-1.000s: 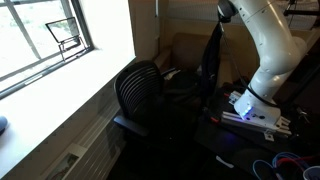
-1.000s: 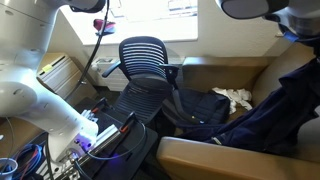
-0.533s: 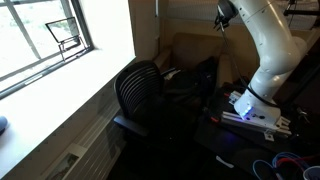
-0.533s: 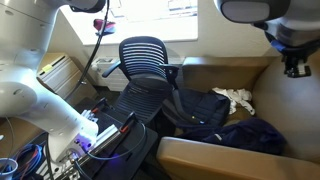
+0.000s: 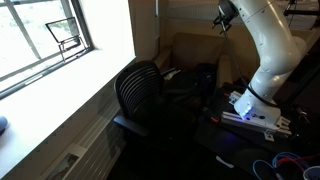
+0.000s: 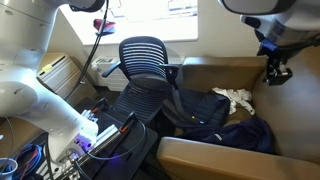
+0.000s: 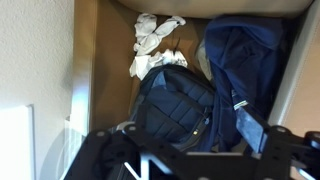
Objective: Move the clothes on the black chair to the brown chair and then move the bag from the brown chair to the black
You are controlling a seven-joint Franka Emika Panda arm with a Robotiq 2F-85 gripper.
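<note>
Clothes (image 6: pixel 237 97) lie whitish and small in the back corner of the brown chair (image 6: pixel 215 68), so that half looks done, and your gripper (image 6: pixel 275 72) hangs above, jaws spread and empty, while the bag (image 6: pixel 193 110) fills the seat's middle with a navy garment (image 6: pixel 248 135) heaped against it along another edge, crowding your reach.

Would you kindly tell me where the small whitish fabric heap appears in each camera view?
In an exterior view: small whitish fabric heap right of centre.
In an exterior view: not discernible; tan padded armchair seat too dark.
Wrist view: top centre.
Shared landmark: the tan padded armchair.
</note>
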